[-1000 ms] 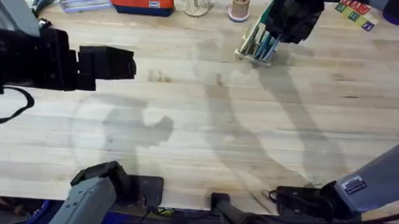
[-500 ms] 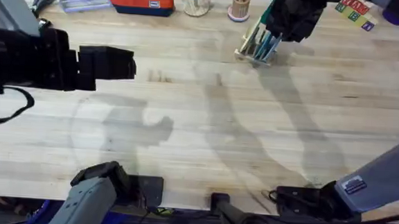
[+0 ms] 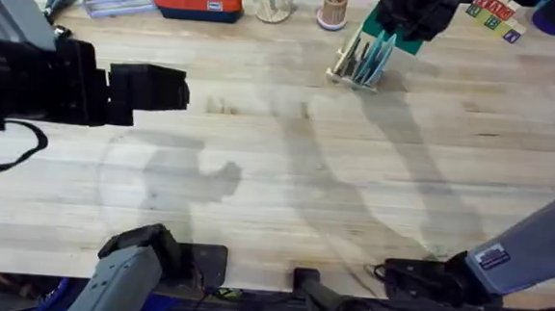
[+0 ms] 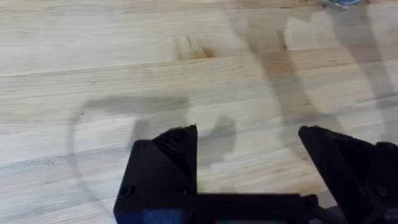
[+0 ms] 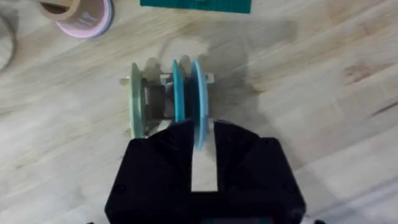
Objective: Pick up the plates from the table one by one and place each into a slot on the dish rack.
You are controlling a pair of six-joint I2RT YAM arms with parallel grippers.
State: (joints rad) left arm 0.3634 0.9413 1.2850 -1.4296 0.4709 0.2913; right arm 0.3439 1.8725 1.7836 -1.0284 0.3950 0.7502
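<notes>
L end effector open, hovering; R end effector narrowly parted, extended far.

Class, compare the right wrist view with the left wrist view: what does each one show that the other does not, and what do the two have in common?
Right wrist view only: the dish rack with plates standing on edge in its slots, a pink-rimmed cup, and the right gripper, its jaws a narrow gap apart just above a plate's rim. Left wrist view only: the left gripper, jaws wide apart over bare wood. Both: the table and arm shadows.
</notes>
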